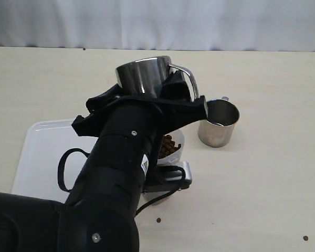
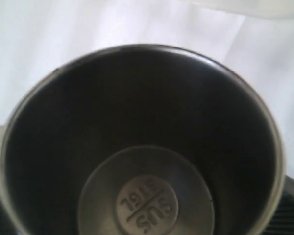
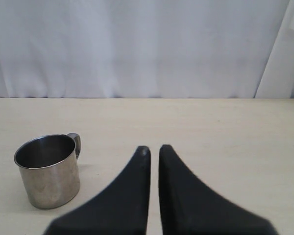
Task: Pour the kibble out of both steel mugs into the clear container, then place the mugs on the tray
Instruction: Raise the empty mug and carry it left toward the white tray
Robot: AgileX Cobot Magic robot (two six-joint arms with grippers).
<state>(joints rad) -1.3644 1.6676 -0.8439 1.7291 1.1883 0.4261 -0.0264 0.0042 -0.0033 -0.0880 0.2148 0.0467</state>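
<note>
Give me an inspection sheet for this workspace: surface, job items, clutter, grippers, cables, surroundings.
Surface: pale wood-look table.
Job's things: raised mug empty inside; second mug upright on table; kibble in clear container; tray without mugs.
Clutter: stray pellets on table.
Grippers: left gripper shut on raised mug; right gripper shut, empty.
Cables: black loop on left arm.
Surroundings: white curtain.

1. Stamp "SUS 316L": I read it, rotated, on the round disc in the inner base of the steel mug (image 2: 146, 205).
2. White sticker (image 1: 145, 166) on the left arm (image 1: 115, 152): I cannot read its print.
</note>
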